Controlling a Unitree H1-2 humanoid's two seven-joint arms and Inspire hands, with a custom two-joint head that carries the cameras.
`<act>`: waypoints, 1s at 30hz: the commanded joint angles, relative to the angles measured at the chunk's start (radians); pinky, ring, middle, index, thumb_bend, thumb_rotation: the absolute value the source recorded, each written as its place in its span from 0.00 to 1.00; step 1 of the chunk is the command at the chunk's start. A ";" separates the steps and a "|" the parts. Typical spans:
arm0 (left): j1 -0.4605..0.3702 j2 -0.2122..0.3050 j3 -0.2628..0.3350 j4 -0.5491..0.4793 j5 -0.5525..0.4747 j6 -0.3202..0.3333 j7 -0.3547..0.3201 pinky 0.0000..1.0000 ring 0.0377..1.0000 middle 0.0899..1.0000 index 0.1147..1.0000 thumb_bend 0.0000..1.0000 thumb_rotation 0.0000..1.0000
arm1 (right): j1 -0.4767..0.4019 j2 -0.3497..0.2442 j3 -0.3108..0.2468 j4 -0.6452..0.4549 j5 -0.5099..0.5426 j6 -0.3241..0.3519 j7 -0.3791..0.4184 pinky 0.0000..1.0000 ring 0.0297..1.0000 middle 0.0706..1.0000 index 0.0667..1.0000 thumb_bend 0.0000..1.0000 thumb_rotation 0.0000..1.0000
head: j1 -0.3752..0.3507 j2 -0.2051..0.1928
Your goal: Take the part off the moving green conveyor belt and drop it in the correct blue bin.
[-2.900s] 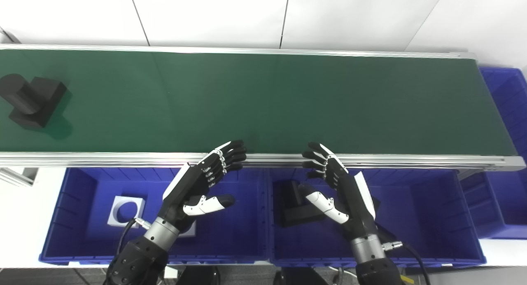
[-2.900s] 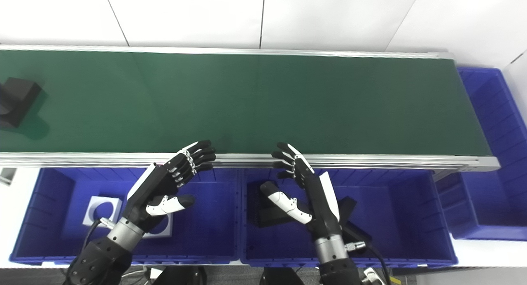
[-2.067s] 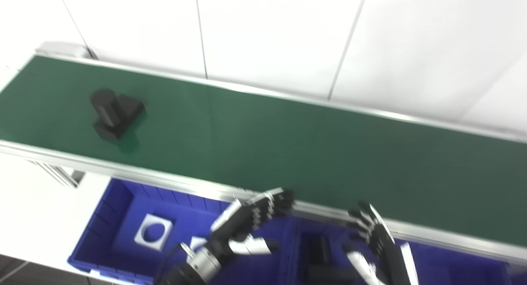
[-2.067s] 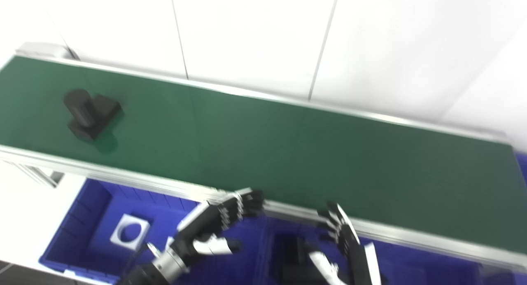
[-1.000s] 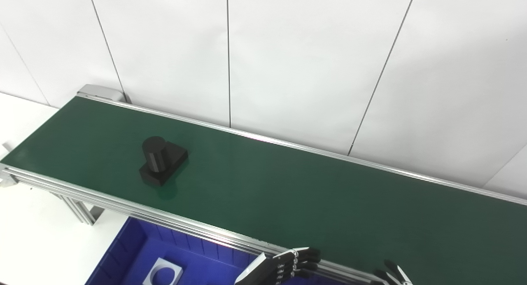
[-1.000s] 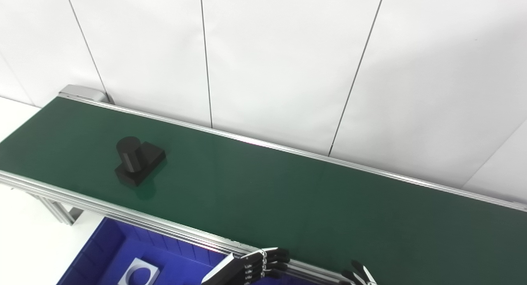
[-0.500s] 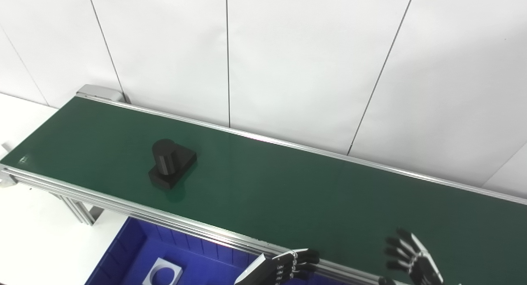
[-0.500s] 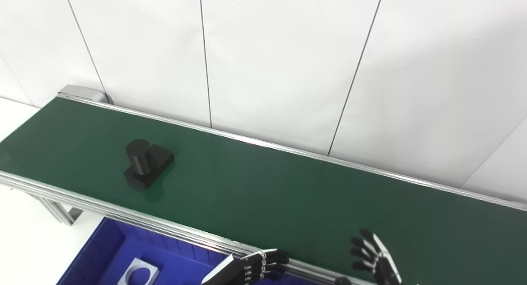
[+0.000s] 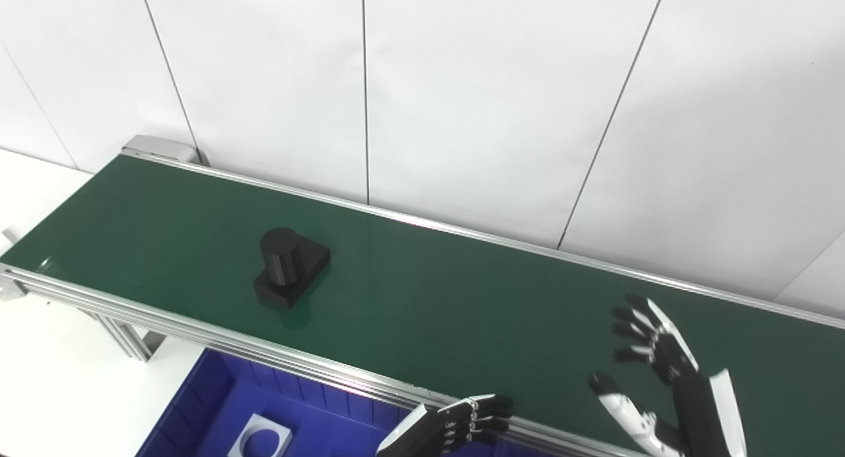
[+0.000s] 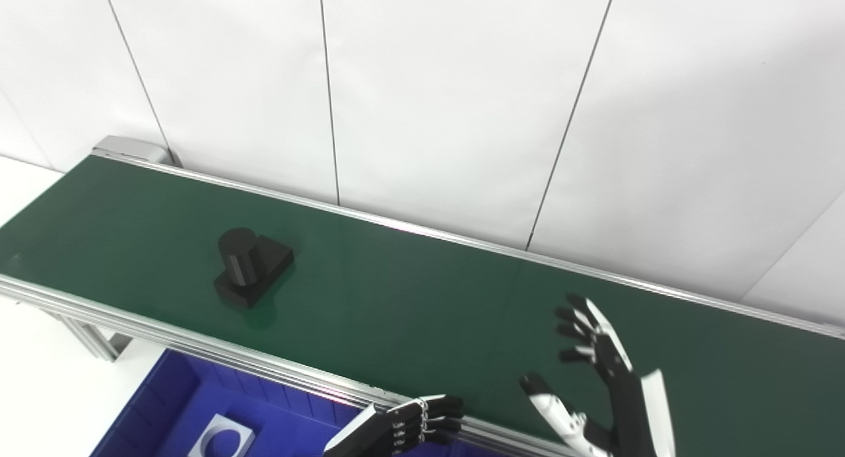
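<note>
Black part [image 9: 289, 275] has ridden further along belt [image 9: 462, 312]; right hand [image 9: 660, 384] has risen over belt, fingers spread, empty, awaiting pickup. Left hand [image 9: 455, 427] fingers extended, empty.

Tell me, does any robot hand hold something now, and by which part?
Nothing is held. The right robot hand is open above the belt; the black part lies untouched.
</note>
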 commanded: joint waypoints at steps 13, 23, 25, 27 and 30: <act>-0.023 -0.002 0.001 -0.015 -0.002 -0.039 -0.001 0.79 0.83 0.84 0.84 0.98 0.46 | -0.178 -0.009 0.065 0.061 -0.075 0.067 0.058 0.63 0.75 0.81 0.87 0.57 0.30 | -0.017 0.002; -0.023 0.004 0.000 -0.021 -0.013 -0.033 -0.011 0.80 0.83 0.84 0.84 0.97 0.44 | -0.281 0.008 0.104 0.173 -0.093 0.081 0.088 0.70 0.80 0.82 0.88 0.62 0.29 | -0.021 0.007; -0.025 0.005 0.000 -0.015 -0.017 -0.039 -0.015 0.80 0.83 0.84 0.84 0.97 0.44 | -0.306 0.013 0.114 0.204 -0.105 0.088 0.090 0.69 0.79 0.82 0.88 0.62 0.30 | -0.027 0.007; -0.026 0.007 0.001 -0.014 -0.018 -0.038 -0.016 0.80 0.83 0.84 0.84 0.96 0.43 | -0.326 0.018 0.119 0.240 -0.114 0.080 0.081 0.67 0.78 0.82 0.88 0.62 0.31 | -0.029 0.007; -0.026 0.008 0.002 -0.016 -0.016 -0.035 -0.016 0.81 0.83 0.84 0.84 0.96 0.43 | -0.355 0.025 0.122 0.302 -0.117 0.057 0.066 0.66 0.79 0.82 0.88 0.64 0.33 | -0.030 0.009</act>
